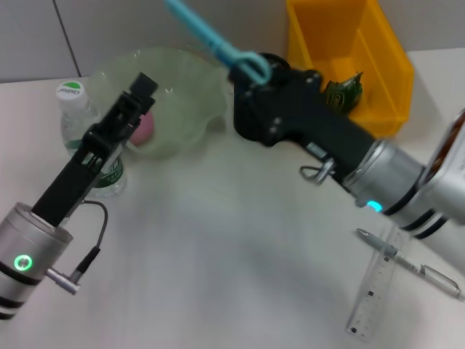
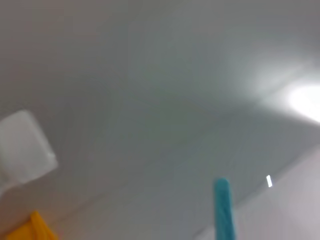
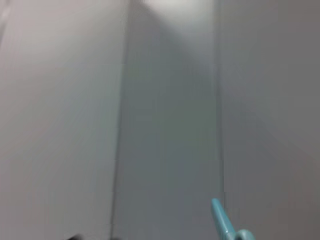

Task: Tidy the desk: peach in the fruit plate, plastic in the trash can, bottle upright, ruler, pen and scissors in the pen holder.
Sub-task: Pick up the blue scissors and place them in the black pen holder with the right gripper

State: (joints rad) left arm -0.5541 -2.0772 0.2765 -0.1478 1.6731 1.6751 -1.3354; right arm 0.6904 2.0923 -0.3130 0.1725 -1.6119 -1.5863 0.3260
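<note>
A blurred, pale grey wall (image 3: 165,100) crossed by faint vertical seams is seen across nearly the whole right wrist view, and a slim turquoise scissors (image 3: 223,224) piece, ending in part of a rounded handle loop, is shown slanting at one edge of the picture.

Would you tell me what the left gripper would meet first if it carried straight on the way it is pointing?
Probably the grey wall behind the table: the left gripper points up and away over the rim of the translucent green fruit plate, near the pink peach. It would pass above the plate towards the wall.
</note>
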